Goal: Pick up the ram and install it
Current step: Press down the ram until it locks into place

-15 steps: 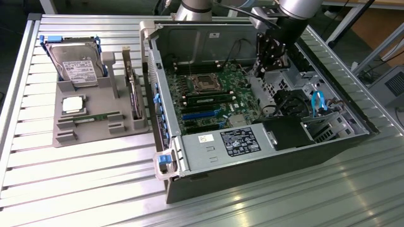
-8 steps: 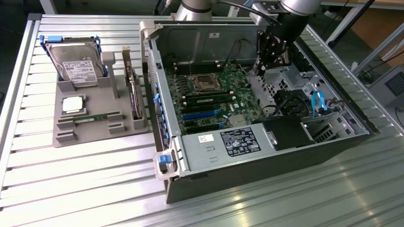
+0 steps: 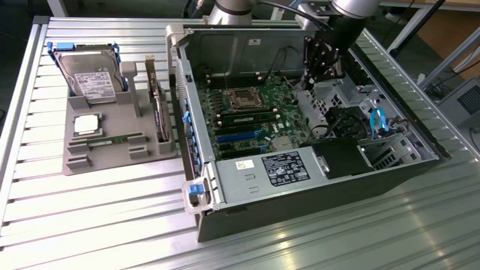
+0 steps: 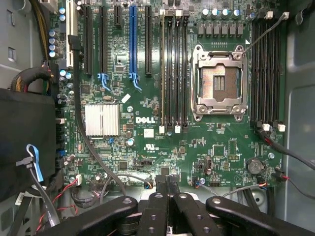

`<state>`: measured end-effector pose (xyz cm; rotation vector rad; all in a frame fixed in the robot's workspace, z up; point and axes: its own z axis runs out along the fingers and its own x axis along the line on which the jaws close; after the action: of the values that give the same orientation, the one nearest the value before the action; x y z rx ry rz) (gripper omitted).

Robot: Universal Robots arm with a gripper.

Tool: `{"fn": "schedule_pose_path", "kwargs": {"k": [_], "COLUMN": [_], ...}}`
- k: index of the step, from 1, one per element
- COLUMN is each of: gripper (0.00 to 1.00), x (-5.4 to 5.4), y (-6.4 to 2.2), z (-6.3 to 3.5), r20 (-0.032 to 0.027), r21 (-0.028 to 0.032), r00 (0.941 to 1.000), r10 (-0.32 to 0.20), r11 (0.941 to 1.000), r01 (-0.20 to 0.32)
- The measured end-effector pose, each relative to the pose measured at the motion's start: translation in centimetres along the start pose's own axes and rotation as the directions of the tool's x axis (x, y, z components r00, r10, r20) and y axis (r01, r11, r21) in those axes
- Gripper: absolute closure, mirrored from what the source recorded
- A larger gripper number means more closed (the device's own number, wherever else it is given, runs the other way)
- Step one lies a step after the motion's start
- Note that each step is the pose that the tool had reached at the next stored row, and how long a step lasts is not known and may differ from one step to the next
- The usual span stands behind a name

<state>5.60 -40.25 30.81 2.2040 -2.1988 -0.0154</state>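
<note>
The tool [image 4: 169, 189] hangs over the motherboard [image 4: 162, 147] inside the open case [image 3: 420, 169], its fingers [image 4: 161, 196] pressed together and holding nothing. One ram [image 3: 114, 140] lies in the grey tray [image 3: 112, 160] on the bench [image 3: 90, 225], at the exterior view's left of the case, below the processor [image 3: 87, 124].

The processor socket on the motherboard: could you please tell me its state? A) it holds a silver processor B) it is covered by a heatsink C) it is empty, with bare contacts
C: the processor socket shows bare contacts inside its metal frame, while the silver processor lies in the gray tray.
</note>
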Motion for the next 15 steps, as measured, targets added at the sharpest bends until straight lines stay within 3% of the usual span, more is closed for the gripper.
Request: {"fn": "schedule_pose_path", "kwargs": {"k": [3, 5, 7, 10, 15], "gripper": [0.9, 0.9, 0.9, 0.9, 0.9], "x": [0.0, 0.0, 0.0, -0.1, -0.2], "y": [0.86, 2.35, 2.61, 3.98, 4.07], "z": [0.15, 0.59, 0.81, 1.26, 2.09], "r20": [0.0004, 0.0002, 0.0002, 0.0003, 0.0], "r21": [0.0001, 0.0001, 0.0001, 0.0001, 0.0], "r00": [1.0, 1.0, 1.0, 1.0, 1.0], "r10": [0.0, 0.0, 0.0, 0.0, 0.0], "r11": [1.0, 1.0, 1.0, 1.0, 1.0], "r01": [0.0, 0.0, 0.0, 0.0, 0.0]}}
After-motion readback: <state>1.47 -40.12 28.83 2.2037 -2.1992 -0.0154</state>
